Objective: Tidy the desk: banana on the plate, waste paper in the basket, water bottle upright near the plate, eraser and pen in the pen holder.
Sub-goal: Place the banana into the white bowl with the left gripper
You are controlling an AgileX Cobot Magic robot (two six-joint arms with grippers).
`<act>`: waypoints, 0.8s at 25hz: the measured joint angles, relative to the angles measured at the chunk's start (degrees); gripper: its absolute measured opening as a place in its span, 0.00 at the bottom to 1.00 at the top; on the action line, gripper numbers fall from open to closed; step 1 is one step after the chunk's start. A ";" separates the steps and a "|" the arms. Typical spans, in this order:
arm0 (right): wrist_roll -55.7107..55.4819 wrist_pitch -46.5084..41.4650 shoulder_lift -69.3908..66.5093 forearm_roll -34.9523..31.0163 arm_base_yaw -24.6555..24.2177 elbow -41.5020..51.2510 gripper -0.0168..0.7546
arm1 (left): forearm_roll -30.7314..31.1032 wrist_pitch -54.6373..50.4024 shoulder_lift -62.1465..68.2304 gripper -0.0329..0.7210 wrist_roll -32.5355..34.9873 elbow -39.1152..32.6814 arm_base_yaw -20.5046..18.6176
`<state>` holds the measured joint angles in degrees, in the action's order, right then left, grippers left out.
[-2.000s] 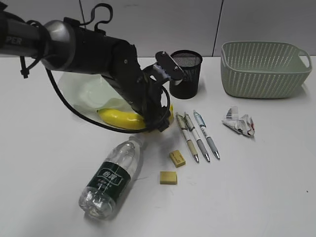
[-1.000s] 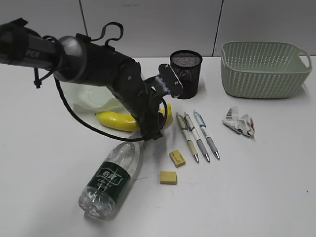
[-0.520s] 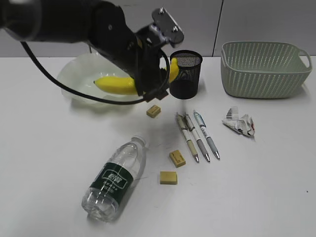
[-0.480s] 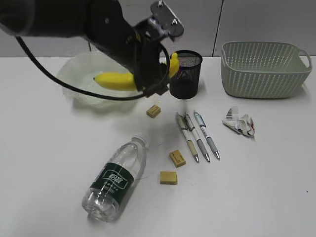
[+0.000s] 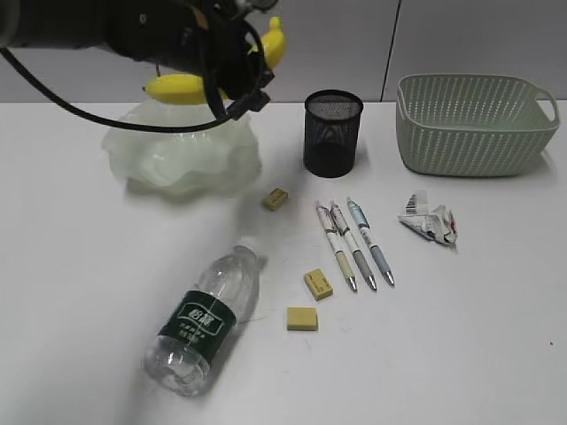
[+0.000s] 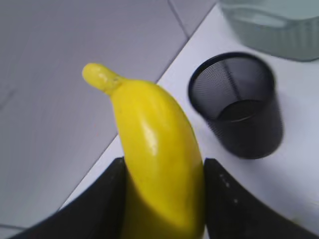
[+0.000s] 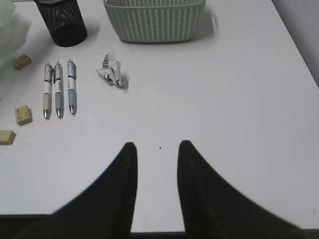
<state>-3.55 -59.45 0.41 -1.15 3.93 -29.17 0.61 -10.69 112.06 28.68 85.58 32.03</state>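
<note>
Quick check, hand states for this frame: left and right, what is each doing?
Left hand: closed on the banana, held in the air.
Right hand: open, holding nothing.

Yellow banana (image 5: 182, 87) above plate (image 5: 177, 159)

Grey panelled wall (image 5: 337, 44) behind white tabletop.

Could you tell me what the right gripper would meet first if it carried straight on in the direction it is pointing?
Probably nothing soon: ahead of the right gripper lies only bare desk. Farther along, roughly in line, stands the basket. The waste paper lies left of that line. Depth is unclear, so this is a guess.
</note>
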 joint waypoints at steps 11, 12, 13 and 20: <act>0.00 0.00 0.00 0.00 0.00 0.00 0.33 | -4.94 1.17 12.46 0.50 0.03 0.00 -9.85; 0.00 0.00 0.00 0.00 0.00 0.00 0.33 | -5.76 0.63 12.46 0.50 0.03 0.00 -9.97; 0.00 0.00 0.00 0.00 0.00 0.00 0.33 | -6.24 -0.20 12.46 0.50 0.03 0.00 -9.99; 0.00 0.00 0.00 0.00 0.00 0.00 0.33 | -10.46 -7.52 12.29 0.69 0.03 0.00 -9.99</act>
<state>-3.55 -59.45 0.41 -1.15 3.93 -29.17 -9.85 -18.21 124.35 28.71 85.58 22.04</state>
